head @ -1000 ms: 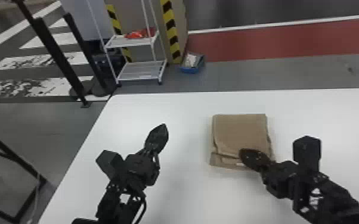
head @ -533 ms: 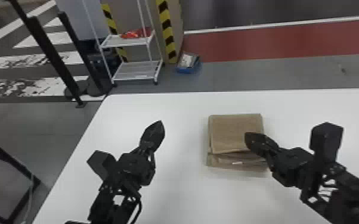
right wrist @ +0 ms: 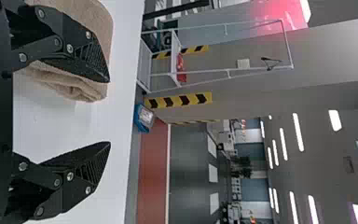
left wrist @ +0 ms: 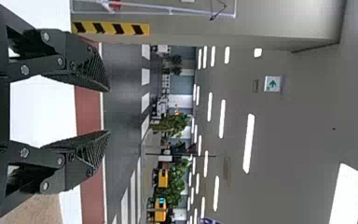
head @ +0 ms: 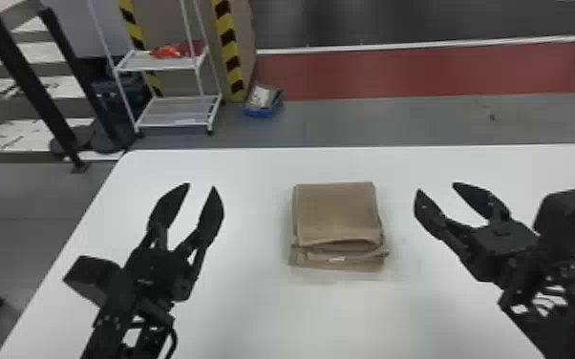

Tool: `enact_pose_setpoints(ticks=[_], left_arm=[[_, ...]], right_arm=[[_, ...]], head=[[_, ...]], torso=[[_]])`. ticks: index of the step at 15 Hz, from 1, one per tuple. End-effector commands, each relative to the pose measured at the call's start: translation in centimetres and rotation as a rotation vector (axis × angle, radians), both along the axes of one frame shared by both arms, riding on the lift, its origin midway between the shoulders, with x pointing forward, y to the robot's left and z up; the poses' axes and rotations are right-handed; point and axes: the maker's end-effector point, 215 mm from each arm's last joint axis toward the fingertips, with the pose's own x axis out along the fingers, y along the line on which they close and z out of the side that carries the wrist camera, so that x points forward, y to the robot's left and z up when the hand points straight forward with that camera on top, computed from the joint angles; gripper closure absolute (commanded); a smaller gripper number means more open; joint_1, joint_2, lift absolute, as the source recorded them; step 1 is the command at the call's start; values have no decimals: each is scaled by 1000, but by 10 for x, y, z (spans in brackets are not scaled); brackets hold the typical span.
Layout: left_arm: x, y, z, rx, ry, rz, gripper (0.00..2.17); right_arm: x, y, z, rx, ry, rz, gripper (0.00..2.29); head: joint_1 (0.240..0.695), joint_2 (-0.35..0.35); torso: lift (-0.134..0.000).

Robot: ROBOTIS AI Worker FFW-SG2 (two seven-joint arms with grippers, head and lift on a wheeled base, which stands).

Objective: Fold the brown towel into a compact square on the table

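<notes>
The brown towel (head: 336, 212) lies folded into a roughly square, layered stack on the white table, its near edge a little uneven with a small white tag. My left gripper (head: 201, 186) stands open to the left of the towel, apart from it. To the towel's right is my right gripper (head: 435, 187), also open and not touching it. In the left wrist view, the left gripper (left wrist: 109, 111) has a gap between its fingers, with the white table beyond. The right wrist view has the right gripper (right wrist: 109, 112) spread, and the towel (right wrist: 81, 91) behind one finger.
The white table (head: 339, 310) extends around the towel, with its far edge behind. Beyond it on the floor stand a white wire shelf (head: 176, 112), a blue bin (head: 262, 112) and dark posts (head: 31, 86).
The right gripper has moved off the towel to the right and opened. My left gripper has opened too. The towel's near part is now uncovered.
</notes>
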Motion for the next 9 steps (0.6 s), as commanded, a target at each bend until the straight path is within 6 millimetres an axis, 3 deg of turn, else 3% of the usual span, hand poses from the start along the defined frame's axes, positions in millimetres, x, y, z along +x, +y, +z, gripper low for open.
enact_pose_setpoints(ticks=[1, 5, 9], left_arm=[[-9, 3, 11, 13, -23, 23, 29], [-11, 11, 17, 7, -24, 67, 53], [-7, 24, 17, 42, -17, 99, 53]], right_arm=[[-22, -27, 26, 14, -124, -48, 33], [-58, -63, 26, 32, -188, -111, 33], [-74, -83, 21, 61, -185, -149, 33]], head=[[695, 98], [695, 60], [695, 36]], torso=[[-123], [-123], [-123]])
